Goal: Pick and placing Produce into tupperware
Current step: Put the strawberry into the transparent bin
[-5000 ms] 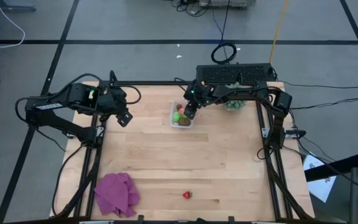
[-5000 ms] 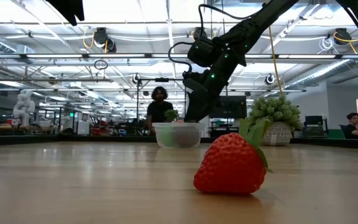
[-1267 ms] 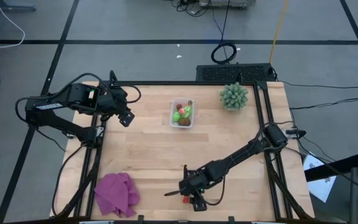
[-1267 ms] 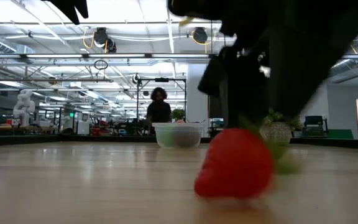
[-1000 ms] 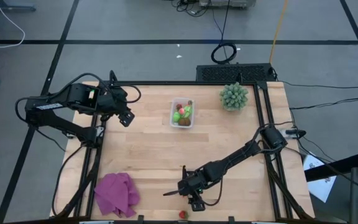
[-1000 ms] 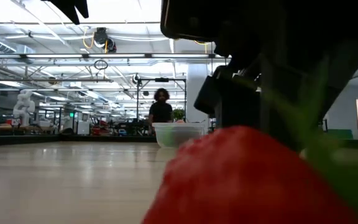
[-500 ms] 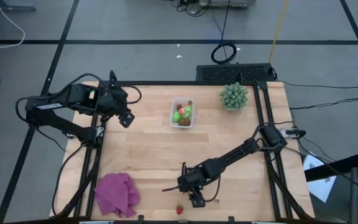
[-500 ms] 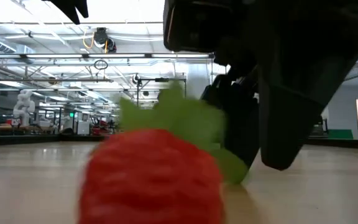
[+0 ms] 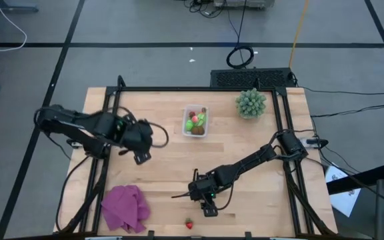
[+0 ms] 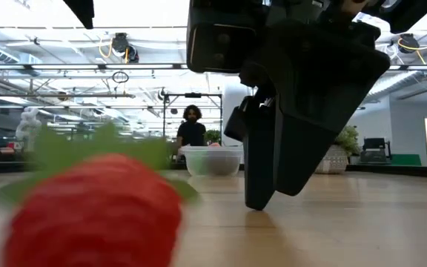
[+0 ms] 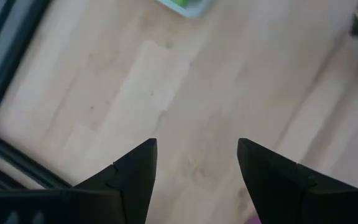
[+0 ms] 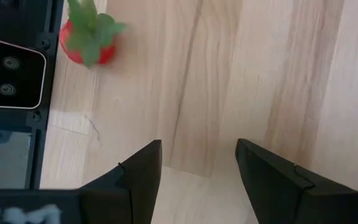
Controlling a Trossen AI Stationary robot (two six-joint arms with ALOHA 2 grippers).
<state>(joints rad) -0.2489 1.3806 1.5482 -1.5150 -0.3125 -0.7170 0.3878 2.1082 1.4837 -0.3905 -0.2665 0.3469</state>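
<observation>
A: We count one strawberry (image 9: 189,225) loose on the table (image 9: 245,153), near its front edge.

B: Agreed. We log one tupperware (image 9: 195,122) as well. Contents?

A: From the high view we make out one or two light green pieces (image 9: 193,124), one brown piece (image 9: 197,131) and some small red bits; we cannot count the red ones.

B: Noted. One purple cloth (image 9: 125,207), one spiky plant (image 9: 251,103).

A: Two arms, so two grippers: the left gripper (image 9: 141,157) and the right gripper (image 9: 207,209), two fingers each.

B: In the low view we record one person (image 10: 192,132) beyond the table.
</observation>
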